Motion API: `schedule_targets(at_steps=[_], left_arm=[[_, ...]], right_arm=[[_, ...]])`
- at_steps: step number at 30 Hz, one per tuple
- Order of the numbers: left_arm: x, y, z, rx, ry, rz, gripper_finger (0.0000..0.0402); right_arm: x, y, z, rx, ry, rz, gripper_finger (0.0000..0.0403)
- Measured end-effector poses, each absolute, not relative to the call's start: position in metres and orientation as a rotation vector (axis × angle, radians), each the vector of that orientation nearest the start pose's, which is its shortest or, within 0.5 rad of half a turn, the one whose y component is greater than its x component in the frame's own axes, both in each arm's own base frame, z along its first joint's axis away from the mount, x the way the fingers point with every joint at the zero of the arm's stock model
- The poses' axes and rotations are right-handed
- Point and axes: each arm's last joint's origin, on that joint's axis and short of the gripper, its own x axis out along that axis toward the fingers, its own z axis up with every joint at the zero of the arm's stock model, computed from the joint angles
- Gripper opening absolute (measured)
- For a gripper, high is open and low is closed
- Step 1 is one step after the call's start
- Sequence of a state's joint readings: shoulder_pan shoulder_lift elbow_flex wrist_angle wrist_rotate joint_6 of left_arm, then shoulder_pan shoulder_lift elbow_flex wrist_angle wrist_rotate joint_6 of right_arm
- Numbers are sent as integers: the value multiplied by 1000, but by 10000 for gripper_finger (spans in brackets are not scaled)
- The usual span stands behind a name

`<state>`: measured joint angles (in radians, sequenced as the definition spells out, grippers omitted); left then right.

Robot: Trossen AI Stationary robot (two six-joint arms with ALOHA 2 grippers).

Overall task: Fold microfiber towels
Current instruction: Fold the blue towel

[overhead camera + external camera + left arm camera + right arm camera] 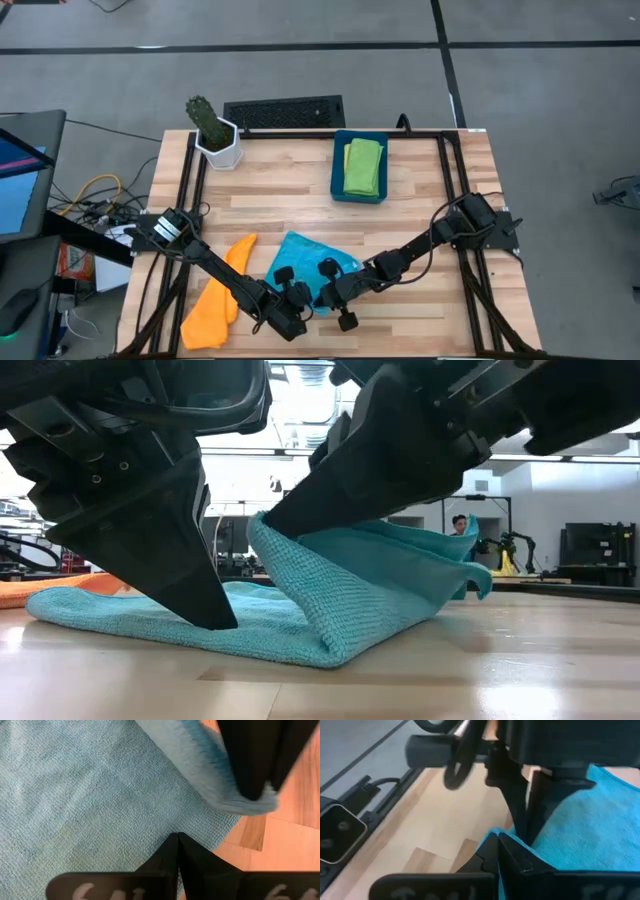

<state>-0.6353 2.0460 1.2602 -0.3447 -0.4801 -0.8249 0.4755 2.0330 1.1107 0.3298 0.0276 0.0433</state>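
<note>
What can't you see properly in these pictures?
- High view: both grippers cover part of the light blue towel.
- High view: how many green towels lie in the bin.
- Low view: the orange towel, mostly cut off by the left edge.

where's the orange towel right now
In the high view the orange towel lies at the table's front left, under the left arm, just left of the light blue towel.

Green towel (363, 166) inside bin (338, 180).
</note>
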Motion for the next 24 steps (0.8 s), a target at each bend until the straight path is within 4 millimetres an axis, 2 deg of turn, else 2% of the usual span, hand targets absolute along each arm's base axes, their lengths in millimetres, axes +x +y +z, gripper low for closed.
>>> schedule_targets(at_steps=[12,18,24], left_arm=[[327,-224,123,-160,919,257,0],[327,-224,123,-156,921,256,0],[327,-224,123,-151,924,253,0]], right_arm=[[370,186,127,-104,584,418,25],[376,188,105,-93,618,427,28],[382,186,107,-70,621,413,29]])
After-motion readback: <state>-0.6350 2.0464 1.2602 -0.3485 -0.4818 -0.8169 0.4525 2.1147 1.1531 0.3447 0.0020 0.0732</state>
